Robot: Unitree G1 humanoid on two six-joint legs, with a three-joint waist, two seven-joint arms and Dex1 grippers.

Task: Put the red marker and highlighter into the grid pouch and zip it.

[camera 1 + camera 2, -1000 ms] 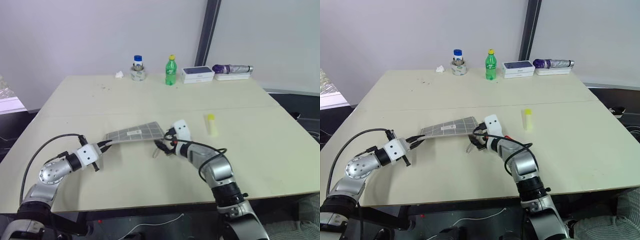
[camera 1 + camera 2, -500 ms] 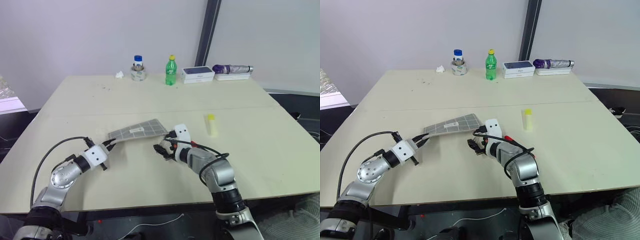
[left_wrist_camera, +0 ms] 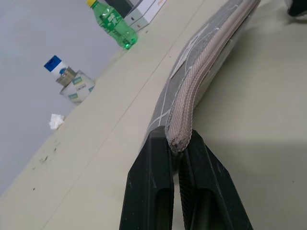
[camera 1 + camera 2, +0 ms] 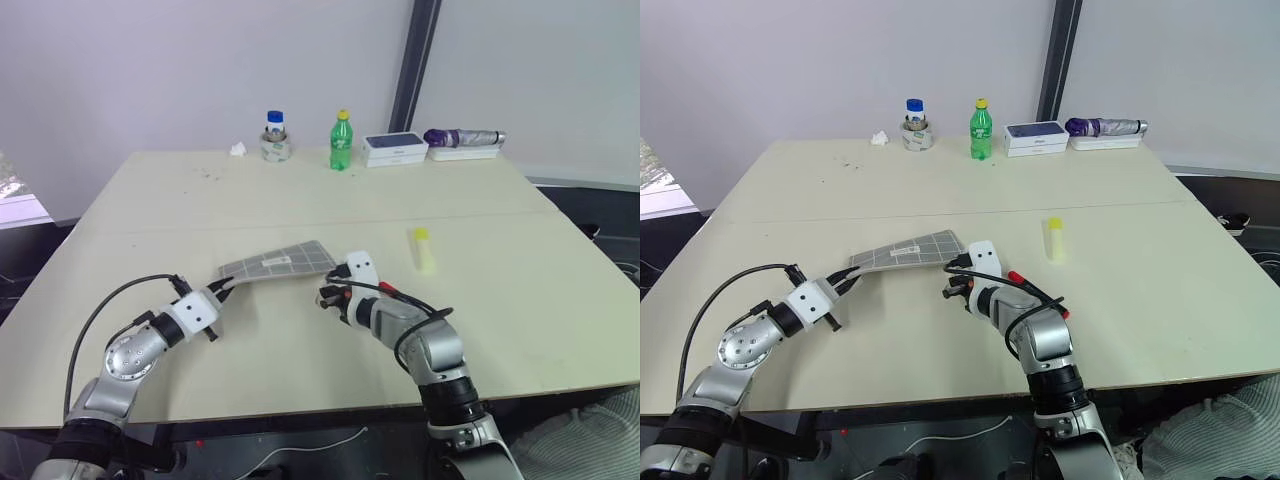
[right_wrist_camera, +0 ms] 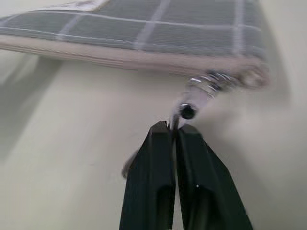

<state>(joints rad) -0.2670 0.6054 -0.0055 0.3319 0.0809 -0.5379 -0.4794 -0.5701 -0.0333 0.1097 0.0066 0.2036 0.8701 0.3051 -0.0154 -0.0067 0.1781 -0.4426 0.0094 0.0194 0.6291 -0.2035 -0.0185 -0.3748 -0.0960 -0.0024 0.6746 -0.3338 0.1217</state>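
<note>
The grid pouch (image 4: 277,263) is held raised off the table (image 4: 300,200) near its front middle, stretched between both grippers; one corner is pinched by the closed left gripper (image 3: 175,143), and at the opposite end the zipper pull tab (image 5: 192,98) is clamped between the closed fingers of the right gripper (image 5: 173,128). The highlighter (image 4: 424,248) is seen lying on the table to the right of the pouch, apart from it and untouched; the red marker cannot be made out with certainty. Along the far edge are ranged a crumpled white scrap (image 4: 238,150), a blue-capped jar set in a roll of tape (image 4: 276,137), a green bottle (image 4: 341,143), a white box (image 4: 395,149) and a folded umbrella on a white tray (image 4: 465,139); all are well apart from the grippers, and nothing is placed between the pouch and the highlighter.
</note>
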